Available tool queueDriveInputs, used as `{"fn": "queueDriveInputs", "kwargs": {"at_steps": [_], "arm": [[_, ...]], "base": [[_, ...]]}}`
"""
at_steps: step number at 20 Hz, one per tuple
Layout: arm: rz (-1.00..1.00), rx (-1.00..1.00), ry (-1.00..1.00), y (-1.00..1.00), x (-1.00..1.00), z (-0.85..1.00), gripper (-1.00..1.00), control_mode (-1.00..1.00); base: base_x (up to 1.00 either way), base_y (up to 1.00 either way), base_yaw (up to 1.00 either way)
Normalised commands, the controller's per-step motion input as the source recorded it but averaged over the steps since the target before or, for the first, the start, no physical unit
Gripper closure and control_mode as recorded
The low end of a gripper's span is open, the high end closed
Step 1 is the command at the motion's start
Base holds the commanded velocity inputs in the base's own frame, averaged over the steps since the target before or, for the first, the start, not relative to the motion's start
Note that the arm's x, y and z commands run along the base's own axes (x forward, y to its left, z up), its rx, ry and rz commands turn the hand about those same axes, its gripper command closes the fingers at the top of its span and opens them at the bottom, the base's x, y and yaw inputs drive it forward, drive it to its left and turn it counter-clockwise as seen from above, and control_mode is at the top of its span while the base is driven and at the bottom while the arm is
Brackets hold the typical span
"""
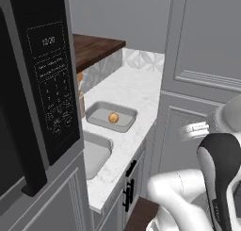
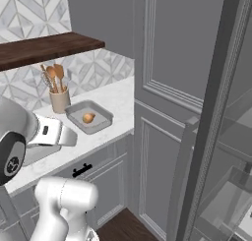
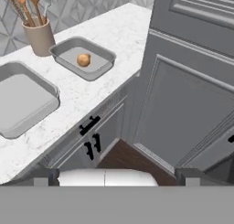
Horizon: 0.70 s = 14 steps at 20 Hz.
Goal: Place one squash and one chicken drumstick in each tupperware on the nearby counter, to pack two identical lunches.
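1. The jaws sit at the bottom edge of the hand view — two dark tips set wide apart, open, with nothing between them [image 3: 114, 176].
2. Below them, dark wood floor and grey panelled cabinet doors with black bar handles [image 3: 90, 125]. A low swing toward the tabletop could clip those handles.
3. The near tupperware [image 3: 11, 131], at the left edge of the hand view, is a shallow grey tray with rounded corners and a raised rim; it looks empty. My judgement: the smooth rim could skid on the tabletop [image 3: 87, 97] if nudged, since the white marbled surface looks slick.
4. The far tupperware [image 3: 103, 56], upper centre, holds one round tan-orange squash [image 3: 83, 60] — a smooth ball that could roll when a drumstick lands beside it.
5. Just beyond stands a tan utensil cup [image 3: 40, 38] with wooden spoons; a reach over the far tray risks tipping it.
6. No drumstick or second squash is visible, so the packing seems barely begun.
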Motion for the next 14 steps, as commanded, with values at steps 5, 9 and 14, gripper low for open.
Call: {"fn": "queueDriveInputs", "kwargs": {"at_steps": [5,9,14], "arm": [[0.0,0.0,0.0,0.0,0.0,0.0,-1.0,1.0],[0.0,0.0,0.0,0.0,0.0,0.0,-1.0,1.0],[0.0,0.0,0.0,0.0,0.0,0.0,-1.0,1.0]], "base": [[-1.0,0.0,0.0],[-1.0,-0.14,-0.01],[-0.75,-0.85,-0.25]]}}
